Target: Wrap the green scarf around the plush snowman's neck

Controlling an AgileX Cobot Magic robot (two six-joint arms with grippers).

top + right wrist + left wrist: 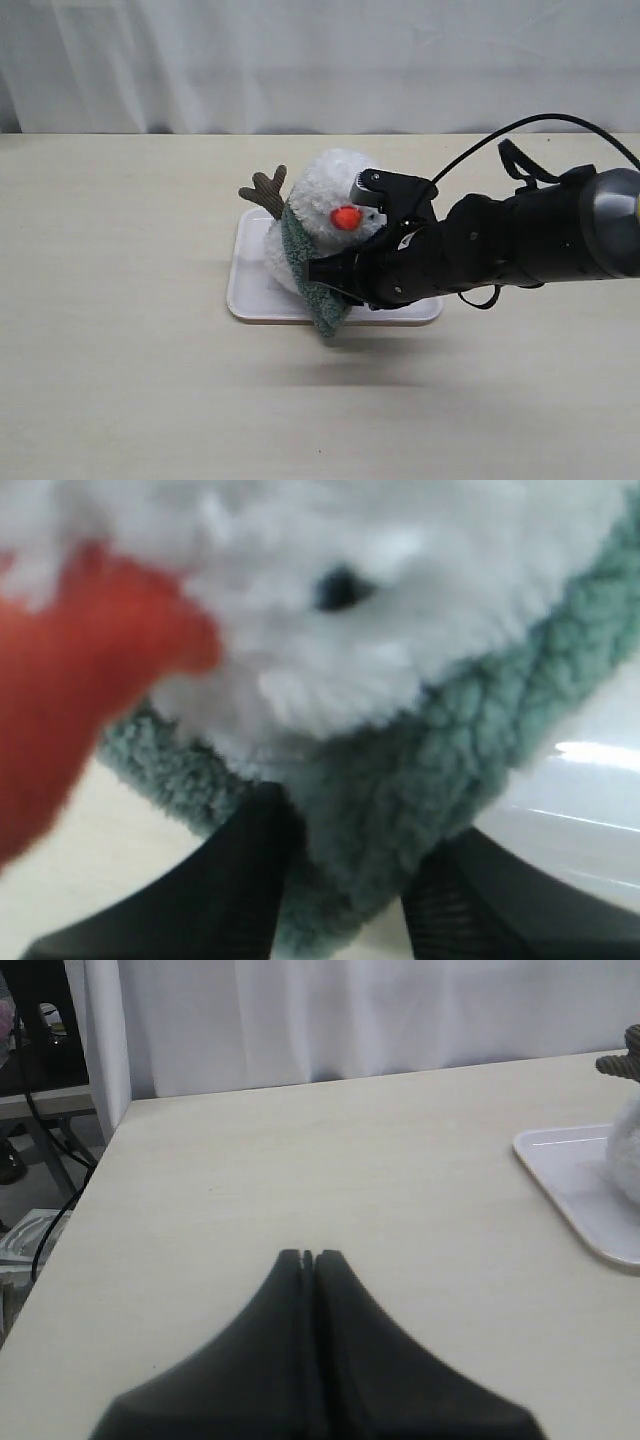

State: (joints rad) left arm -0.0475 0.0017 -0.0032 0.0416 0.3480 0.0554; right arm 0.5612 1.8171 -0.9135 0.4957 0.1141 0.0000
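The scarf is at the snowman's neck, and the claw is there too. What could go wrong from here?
1. The right claw has the green scarf between its jaws; pulling away could drag it off the neck of the plush snowman.
2. The scarf's end hangs past the tray edge, so it may slip down.

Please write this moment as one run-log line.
green scarf: at neck of plush snowman, end over tray edge | right gripper: jaws apart around scarf end, grip unclear | left gripper: jaws shut, over table
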